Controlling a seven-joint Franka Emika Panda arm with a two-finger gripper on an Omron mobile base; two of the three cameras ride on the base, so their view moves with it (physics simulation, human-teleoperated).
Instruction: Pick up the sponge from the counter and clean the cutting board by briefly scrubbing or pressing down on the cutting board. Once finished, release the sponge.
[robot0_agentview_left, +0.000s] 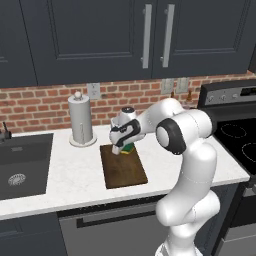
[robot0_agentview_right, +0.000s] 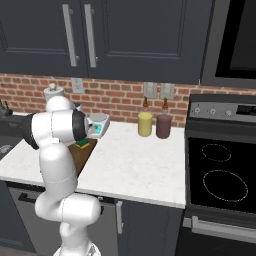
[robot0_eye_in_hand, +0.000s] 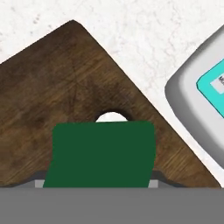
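Hand view: the sponge (robot0_eye_in_hand: 101, 153) lies dead ahead of the end effector, green scrub face toward the camera, long axis running across the frame, partly covering the hole at the board's short edge.
End effector (robot0_agentview_left: 120, 148): clamped on the sponge, I judge; the block sits right where the tips would rise, and the tips themselves show at either side of it.
Sponge, from the left base view (robot0_agentview_left: 129, 148): down at the far end of the cutting board (robot0_agentview_left: 122, 167), seemingly pressed on the wood.
Worktop (robot0_agentview_left: 75, 172): white stone all round the board.
Next move, my guess: a short scrub, then let go; it turns on the sponge staying flat on the board.
Hard to make out: whether the yellow body truly touches the wood; the scale (robot0_eye_in_hand: 199, 85) is cut off by the frame edge.
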